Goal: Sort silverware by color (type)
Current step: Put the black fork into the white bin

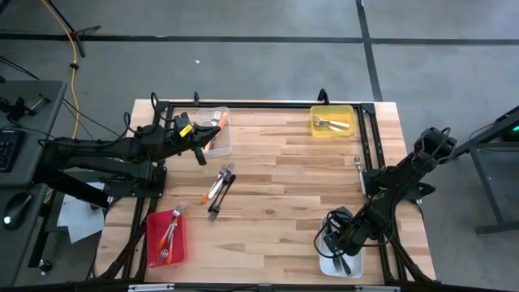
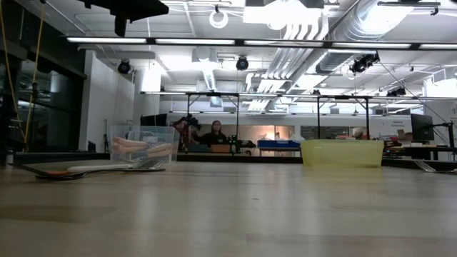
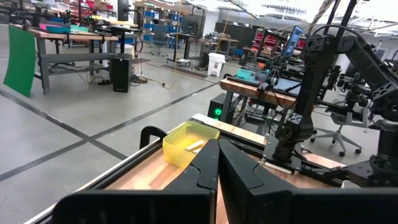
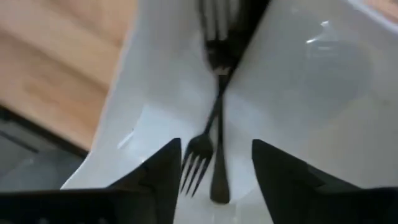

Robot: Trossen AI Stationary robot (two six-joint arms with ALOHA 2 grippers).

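Two dark forks (image 4: 214, 134) lay crossed in the white bin (image 4: 311, 93), directly beneath the right tool (image 4: 214, 171), whose fingers stood apart and grasped nothing. That bin (image 1: 324, 264) sat at the bench's near right corner, with the right tool (image 1: 339, 235) over it. Left tool (image 1: 197, 144) was clenched, empty, hovering beside the clear bin (image 1: 220, 139) at the far left, which held orange-handled pieces. Several utensils (image 1: 219, 188) remained loose near the middle of the bench (image 1: 276, 195), and one fork (image 1: 358, 166) lay near the right edge. Red bin (image 1: 166, 235) at the near left held red-handled silverware; yellow bin (image 1: 332, 121) at the far right held a few metal pieces.
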